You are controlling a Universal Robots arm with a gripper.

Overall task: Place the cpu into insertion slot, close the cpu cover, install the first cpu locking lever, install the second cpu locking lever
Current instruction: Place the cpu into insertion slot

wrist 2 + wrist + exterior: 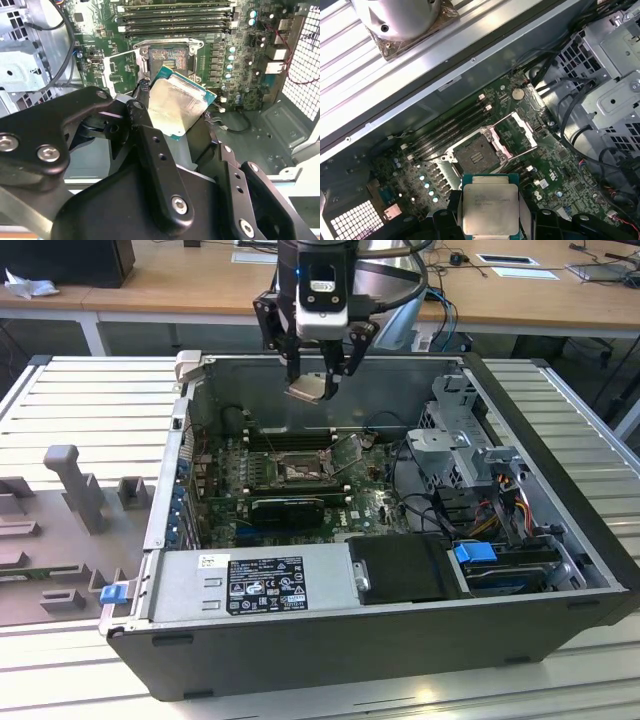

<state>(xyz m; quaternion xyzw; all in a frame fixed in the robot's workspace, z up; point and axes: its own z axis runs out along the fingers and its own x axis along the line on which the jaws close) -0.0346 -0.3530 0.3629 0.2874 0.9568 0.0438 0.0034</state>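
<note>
Gripper (320,380) clamping the cpu (307,391) above the open computer case (350,650)
The computer case is holding a green motherboard (375,508). Its insertion slot (298,468) is lying bare, the cpu cover (347,450) standing tilted open beside it, memory slots (285,438) just above in the frame. The cpu is hanging well above the slot, at upper centre.

Dull silvery metal tops the cpu (490,207); the pincer (314,383) is matt black.
</note>
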